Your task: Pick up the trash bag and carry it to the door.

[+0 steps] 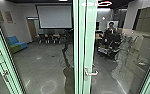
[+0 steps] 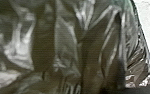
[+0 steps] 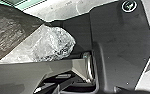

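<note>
1. A dark plastic trash bag (image 2: 66, 47) crowds close to the left wrist camera, its folds pulled into long, glossy creases that suggest a load hanging from above.
2. Whether the left gripper or the right gripper is open or closed, the pictures do not tell; which of them bears the bag is equally unclear.
3. The bag lies alongside the robot's dark base plate (image 3: 118, 50), probably kept near the body so that its soft bulk stays steady and clear of the door frame during the drive.
4. Ahead stands a green-framed glass door (image 1: 90, 47), its metal handle (image 1: 92, 73) facing the robot; the carry appears to be well along, with the door near.
5. The head view takes in what the wrist views lack: a projection screen (image 1: 54, 17), blue-and-green seating (image 1: 17, 44) and a person (image 1: 112, 32), seen through the glass or reflected in it.
6. The right wrist view adds a clear, crumpled plastic bulge (image 3: 54, 42) beside the dark sheet, perhaps part of the same bag, above the robot's jointed bar (image 3: 28, 75).
</note>
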